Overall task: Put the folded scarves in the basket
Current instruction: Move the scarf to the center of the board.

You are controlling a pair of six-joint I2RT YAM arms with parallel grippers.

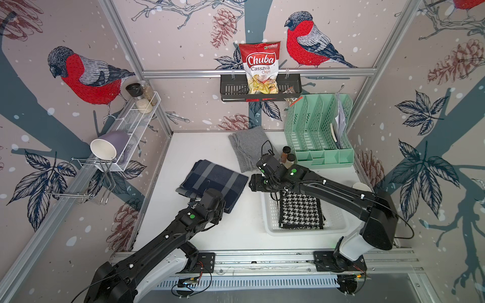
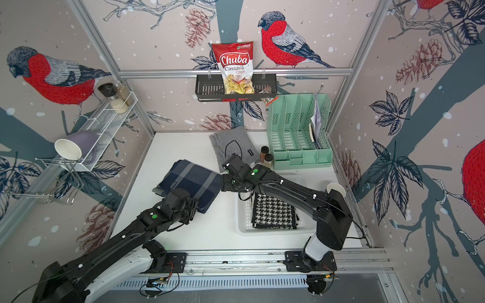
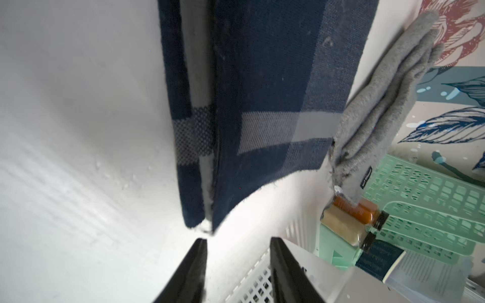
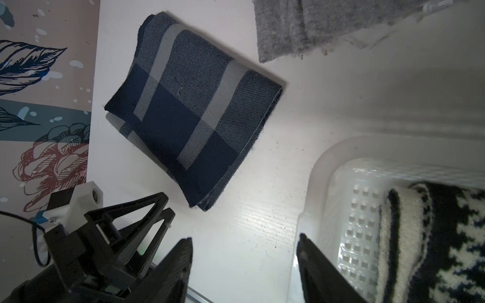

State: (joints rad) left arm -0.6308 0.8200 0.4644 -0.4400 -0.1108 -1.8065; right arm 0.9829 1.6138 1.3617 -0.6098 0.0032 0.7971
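We see the left gripper (image 3: pixel 237 240) with its jaws parted and nothing between them. Its tips sit just short of the nearest corner of the navy plaid scarf (image 3: pixel 262 78), and we cannot tell whether one finger brushes the cloth. That scarf lies folded flat on the white table (image 1: pixel 199 147), outside the basket (image 1: pixel 270 225) and on the left arm's side of it, a strip of bare table between them. The right gripper (image 4: pixel 244 238) is likewise spread and holds nothing. It hangs over the basket's far corner on that same side, one finger above the table and the other above the rounded rim. Inside the basket a black-and-white houndstooth scarf (image 1: pixel 300 210) lies folded against the perforated bottom, apart from both grippers. Beyond the basket, towards the back wall, we find a folded gray scarf (image 1: pixel 249 147), and beside it two small spice jars (image 1: pixel 287 157) standing against the mint-green organiser (image 1: pixel 317 136).
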